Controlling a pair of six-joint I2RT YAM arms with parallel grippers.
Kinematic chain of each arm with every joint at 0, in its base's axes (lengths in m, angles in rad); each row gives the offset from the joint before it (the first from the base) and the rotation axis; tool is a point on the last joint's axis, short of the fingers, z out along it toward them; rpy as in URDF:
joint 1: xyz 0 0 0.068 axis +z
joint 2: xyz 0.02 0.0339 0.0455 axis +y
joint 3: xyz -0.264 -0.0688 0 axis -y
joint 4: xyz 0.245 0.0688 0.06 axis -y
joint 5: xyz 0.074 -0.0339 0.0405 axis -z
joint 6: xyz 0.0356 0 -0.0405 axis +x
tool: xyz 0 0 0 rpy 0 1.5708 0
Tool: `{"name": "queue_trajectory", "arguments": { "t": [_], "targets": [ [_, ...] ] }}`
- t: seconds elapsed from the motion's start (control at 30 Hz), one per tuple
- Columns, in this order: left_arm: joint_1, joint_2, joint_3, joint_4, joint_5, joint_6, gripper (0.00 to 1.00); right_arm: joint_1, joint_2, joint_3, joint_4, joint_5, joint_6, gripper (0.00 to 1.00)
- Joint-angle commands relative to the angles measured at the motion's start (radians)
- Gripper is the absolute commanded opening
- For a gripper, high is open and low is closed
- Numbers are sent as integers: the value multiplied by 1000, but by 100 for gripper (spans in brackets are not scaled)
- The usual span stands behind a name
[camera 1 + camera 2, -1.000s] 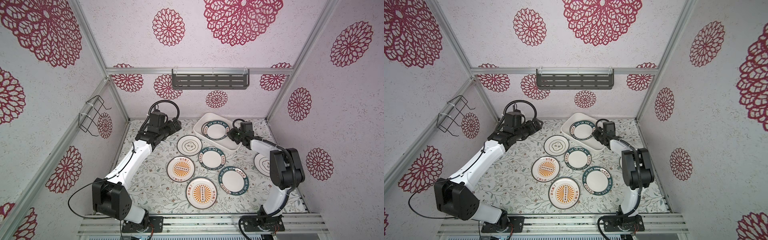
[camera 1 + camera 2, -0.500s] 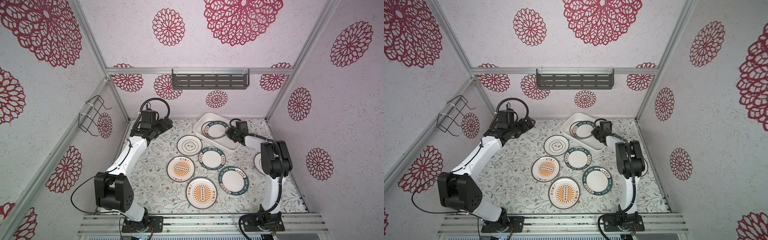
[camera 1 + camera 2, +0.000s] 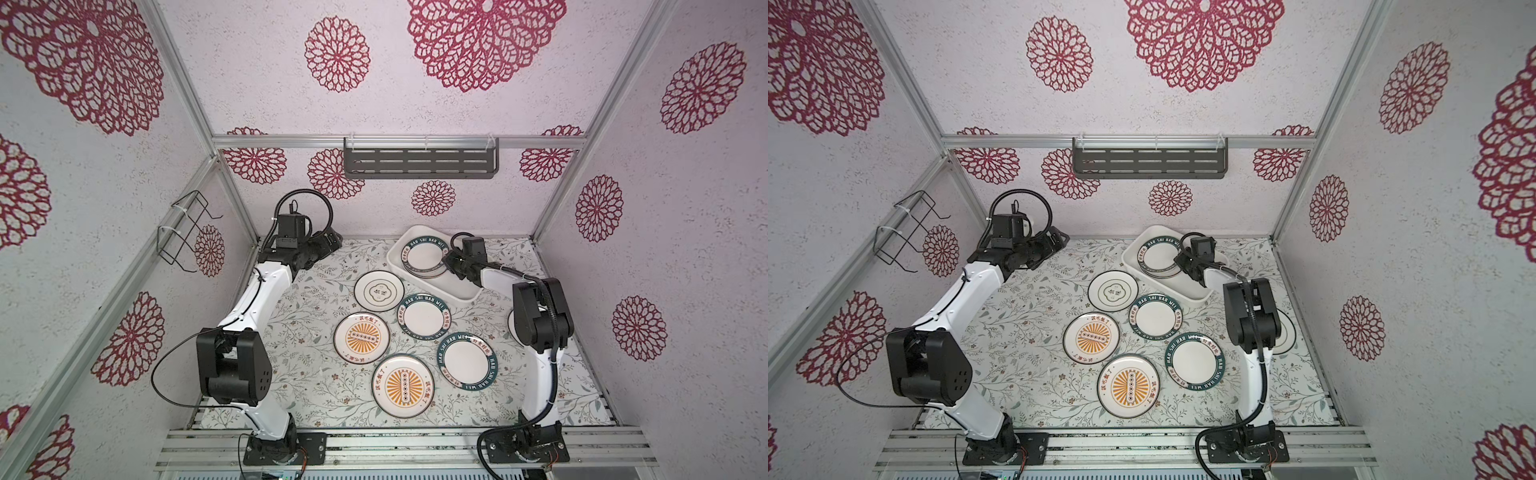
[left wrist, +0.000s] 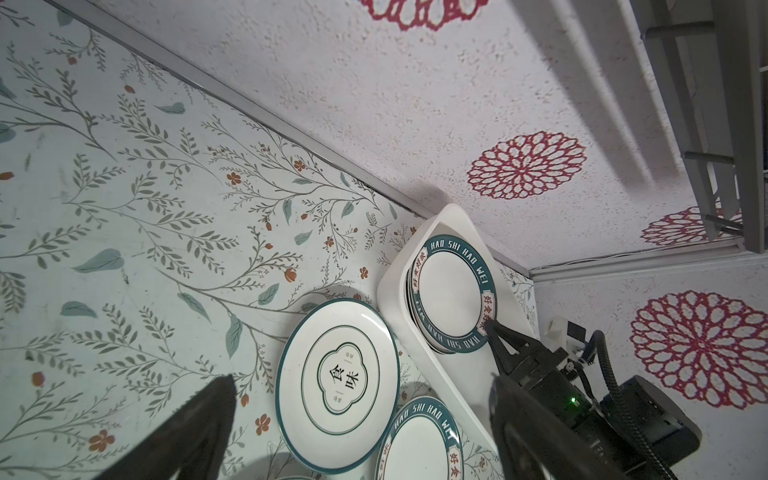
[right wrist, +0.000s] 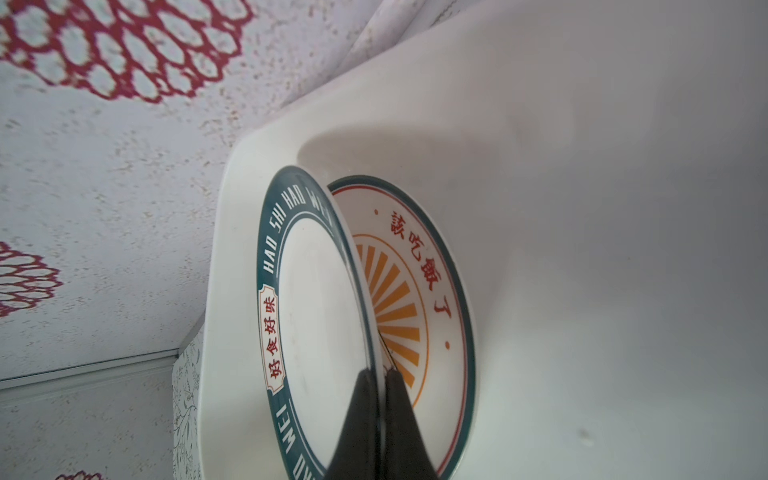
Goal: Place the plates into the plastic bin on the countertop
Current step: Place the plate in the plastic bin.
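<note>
The left arm [image 3: 266, 295] is held extended; the left gripper [image 3: 329, 241] is spread wide, nothing between its 2 fingers. The right gripper [image 5: 380, 376] is closed, a plate [image 5: 316, 299] rim pinched between its 2 fingers [image 5: 359, 411].

plastic bin [image 3: 459, 290] on countertop [image 3: 316, 374], teal-rimmed plate [image 3: 424, 261] tilted over sunburst plate [image 5: 415, 291] inside, other plates [image 3: 424, 318] outside

**Two high stereo eyes, two wrist cameras.**
Both top views looked steeply down from high at the front toward the pale red-medallioned back wall [image 3: 457, 208], sharing the whole pale leaf-printed table [image 3: 316, 374]. The left wrist view looked low across it at the white rectangular plastic bin [image 4: 391, 299]. The right wrist view sat close inside that bin, sharing its white teal-rimmed plate [image 5: 316, 299].
</note>
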Motion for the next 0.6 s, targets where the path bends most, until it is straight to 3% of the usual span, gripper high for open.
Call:
{"name": "queue_trajectory", "arguments": {
  "t": [0.0, 0.13, 0.4, 0.57],
  "targets": [
    [8, -1, 16, -1, 20, 23, 97, 3, -4, 36, 14, 25, 17, 0],
    [10, -10, 1, -1, 18, 21, 97, 5, -11, 31, -15, 42, 6, 1],
    [9, -45, -49, 6, 10, -6, 97, 4, -44, 18, -47, 57, -34, 15],
    [3, -98, -103, 0, -17, -19, 97, 5, -54, 23, -80, 37, -60, 33]
  ]
}}
